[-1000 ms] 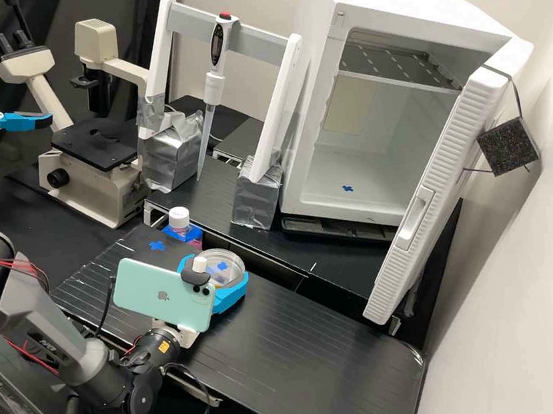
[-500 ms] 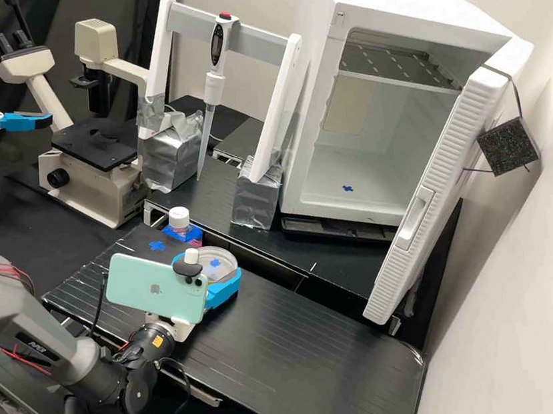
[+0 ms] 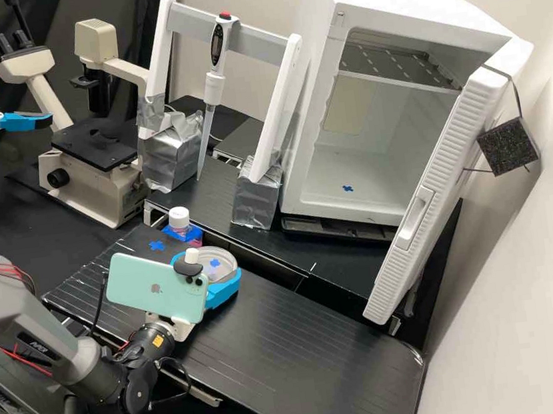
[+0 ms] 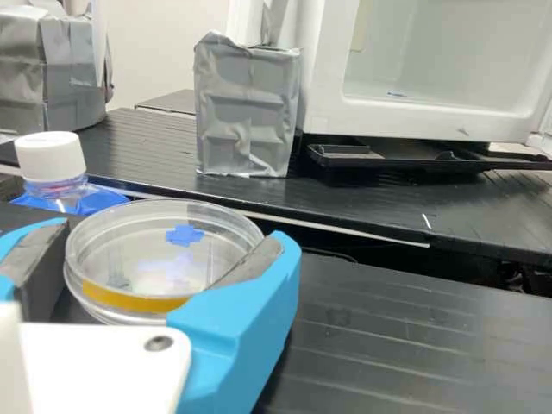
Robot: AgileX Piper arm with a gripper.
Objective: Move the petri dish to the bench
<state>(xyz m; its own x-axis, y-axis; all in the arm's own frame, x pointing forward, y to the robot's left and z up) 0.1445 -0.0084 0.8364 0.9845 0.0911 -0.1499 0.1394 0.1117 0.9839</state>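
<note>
The white gripper [image 3: 215, 265] is over the near black bench [image 3: 287, 347], its blue fingers [image 4: 250, 319] part-way open and closed in on the petri dish [image 4: 164, 250], one pad against each side of the round wall. The dish is clear and shallow, with a yellow band along its side and a blue cross on it; whether it holds anything is hard to make out, and I can't tell whether its base touches the bench. Near the dish stands a bottle [image 3: 182, 226] with a white cap, its body blue and pink; how full it is cannot be told. Another blue cross [image 3: 156, 246] marks the bench near this bottle. Farther back, a white stand [image 3: 274, 103] has its feet wrapped in silver tape and carries an upright pipette [image 3: 213, 87], tip down; what the tip holds cannot be told. Beside the stand, the white incubator [image 3: 324, 161] has its door [image 3: 433, 194] wide open. Inside are a perforated metal shelf [image 3: 393, 62] high up and a small blue cross [image 3: 348, 188] on the floor.
</note>
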